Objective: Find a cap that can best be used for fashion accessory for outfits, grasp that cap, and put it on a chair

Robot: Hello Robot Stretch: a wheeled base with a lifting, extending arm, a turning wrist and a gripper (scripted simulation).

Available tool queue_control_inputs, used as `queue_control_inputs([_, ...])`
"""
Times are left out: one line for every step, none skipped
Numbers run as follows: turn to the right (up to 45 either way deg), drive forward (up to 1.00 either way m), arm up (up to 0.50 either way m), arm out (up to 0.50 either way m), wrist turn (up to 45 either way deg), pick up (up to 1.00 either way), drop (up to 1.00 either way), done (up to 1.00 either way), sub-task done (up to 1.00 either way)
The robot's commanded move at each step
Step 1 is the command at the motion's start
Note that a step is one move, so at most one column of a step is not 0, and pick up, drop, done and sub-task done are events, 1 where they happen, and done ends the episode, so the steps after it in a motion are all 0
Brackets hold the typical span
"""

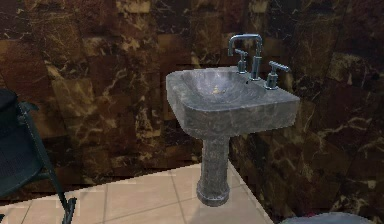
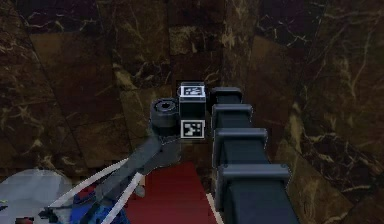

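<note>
At the lower left of the arm side view, a pale rounded blob (image 2: pixel 40 195) with red and blue streaks, perhaps the cap, sits by the gripper (image 2: pixel 115 190); whether the gripper holds anything cannot be told. Farther off, in the middle of the forward view, a grey pedestal sink (image 1: pixel 225 100) stands against a dark marble wall (image 1: pixel 100 70).

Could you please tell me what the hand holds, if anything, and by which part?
It cannot be told: a white, blue and red thing lies by the hand.

no readable writing
white squares (image 2: pixel 192 93) at the arm's (image 2: pixel 240 150) end bear only black marks, no letters or digits
</note>
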Motion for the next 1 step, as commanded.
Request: queue_control_inputs([0.0, 0.00, 0.00, 0.00, -9.0, 0.00, 0.00, 0.00, 0.00])
